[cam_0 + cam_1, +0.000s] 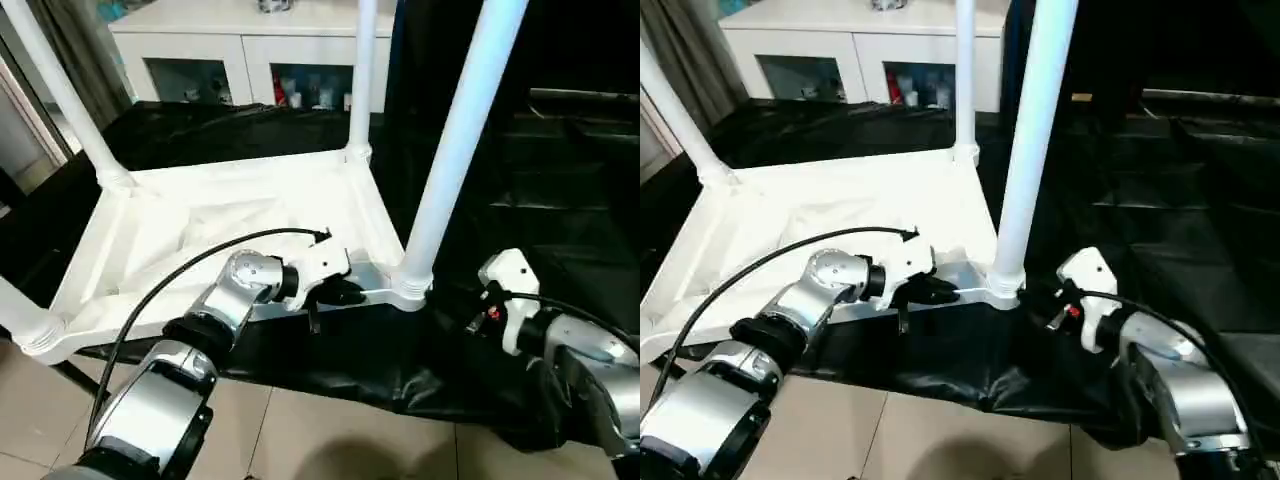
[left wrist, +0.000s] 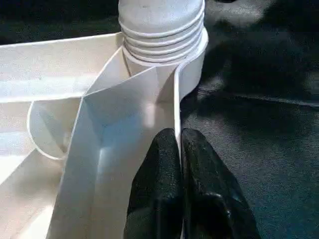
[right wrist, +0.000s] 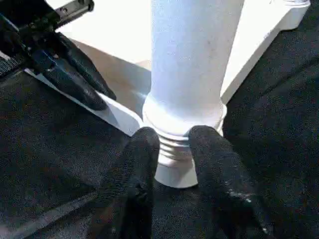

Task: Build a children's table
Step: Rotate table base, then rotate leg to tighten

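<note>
Two head views, side by side, looking forward and down over silver forearms at an upturned children's table (image 1: 250, 215) on black sheeting. Left wrist view, very close, looking along the left gripper (image 2: 180, 144) at the table's rim and a ribbed leg (image 2: 162, 25) base. Right wrist view, equally close, facing that same corner leg past the right gripper (image 3: 174, 144).
</note>
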Controlling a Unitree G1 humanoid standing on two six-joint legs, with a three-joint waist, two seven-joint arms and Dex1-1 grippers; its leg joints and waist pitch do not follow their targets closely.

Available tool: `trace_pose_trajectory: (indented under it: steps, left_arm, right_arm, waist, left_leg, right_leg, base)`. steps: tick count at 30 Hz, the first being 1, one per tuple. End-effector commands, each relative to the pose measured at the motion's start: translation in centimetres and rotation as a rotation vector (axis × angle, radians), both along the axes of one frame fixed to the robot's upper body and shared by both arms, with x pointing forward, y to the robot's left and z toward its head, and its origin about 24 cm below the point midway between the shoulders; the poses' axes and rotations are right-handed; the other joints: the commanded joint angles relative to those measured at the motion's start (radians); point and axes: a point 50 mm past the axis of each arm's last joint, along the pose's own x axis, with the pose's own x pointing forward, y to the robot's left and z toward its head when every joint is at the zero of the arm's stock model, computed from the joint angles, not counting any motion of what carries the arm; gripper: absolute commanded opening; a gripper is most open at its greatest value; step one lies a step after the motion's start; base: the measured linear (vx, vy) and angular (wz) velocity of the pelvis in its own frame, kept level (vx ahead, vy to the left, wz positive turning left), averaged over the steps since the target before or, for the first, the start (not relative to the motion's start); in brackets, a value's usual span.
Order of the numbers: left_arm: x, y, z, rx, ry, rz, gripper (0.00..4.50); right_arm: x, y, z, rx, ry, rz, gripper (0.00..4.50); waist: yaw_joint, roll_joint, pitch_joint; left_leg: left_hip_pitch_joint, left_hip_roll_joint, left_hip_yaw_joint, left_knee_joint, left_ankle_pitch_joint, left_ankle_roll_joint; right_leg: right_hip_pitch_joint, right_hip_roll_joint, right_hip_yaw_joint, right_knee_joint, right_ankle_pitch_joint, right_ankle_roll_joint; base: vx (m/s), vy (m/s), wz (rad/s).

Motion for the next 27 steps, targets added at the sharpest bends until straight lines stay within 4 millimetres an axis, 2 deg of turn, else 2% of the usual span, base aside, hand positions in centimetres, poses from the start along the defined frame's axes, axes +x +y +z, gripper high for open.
trace_pose_trajectory:
  steps: [1,6,21,22,23,27]
  left_arm:
    - [-1.2,0.5,-1.9,0.084,0.066,-0.051,0.0]
    - [-1.4,0.2,-1.5,0.055,0.047,-0.074,0.0]
    - [-2.0,0.0,-1.1,0.05,0.066,-0.175,0.0]
    - [-2.0,0.0,-1.1,0.05,0.065,-0.18,0.0]
    - [-2.1,0.0,-1.1,0.05,0.065,-0.182,0.0]
    - [-2.1,0.5,-0.8,0.054,0.066,-0.197,0.0]
  right_arm:
    - [0.1,0.3,0.9,0.027,-0.046,0.014,1.66]
    - [0.0,0.6,1.1,0.042,-0.052,0.032,2.02]
    - [1.0,2.1,1.3,0.053,-0.081,0.059,3.24]
    - [1.2,2.2,1.3,0.033,-0.089,0.054,3.47]
    - [1.2,2.2,1.3,0.024,-0.093,0.051,3.54]
    - [1.4,2.4,1.3,0.015,-0.09,0.077,3.63]
  waist:
    - [0.007,-0.027,-0.059]
    - [0.009,-0.026,-0.061]
    - [0.013,-0.024,-0.059]
    - [0.015,-0.029,-0.06]
    - [0.019,-0.026,-0.06]
    - [0.025,-0.031,-0.06]
  left_leg:
    - [-0.005,0.028,-0.009,-0.071,-0.214,0.099]
    - [-0.004,0.028,-0.007,-0.068,-0.195,0.105]
    - [-0.001,0.031,-0.006,-0.072,-0.205,0.09]
    - [0.001,0.032,-0.005,-0.072,-0.204,0.088]
    - [0.0,0.032,-0.006,-0.073,-0.198,0.085]
    - [0.0,0.032,-0.006,-0.073,-0.189,0.086]
  right_leg:
    - [0.052,-0.049,0.032,-0.088,-0.356,-0.192]
    - [0.055,-0.05,0.033,-0.083,-0.305,-0.212]
    - [0.051,-0.052,0.036,-0.084,-0.323,-0.209]
    - [0.05,-0.051,0.037,-0.083,-0.314,-0.212]
    - [0.051,-0.051,0.037,-0.08,-0.309,-0.212]
    - [0.052,-0.054,0.038,-0.077,-0.311,-0.208]
  base:
    - [0.0,0.0,0.0]
    - [0.0,0.0,0.0]
    - [0.0,0.0,0.0]
    - [0.0,0.0,0.0]
    - [0.0,0.0,0.0]
    - [0.0,0.0,0.0]
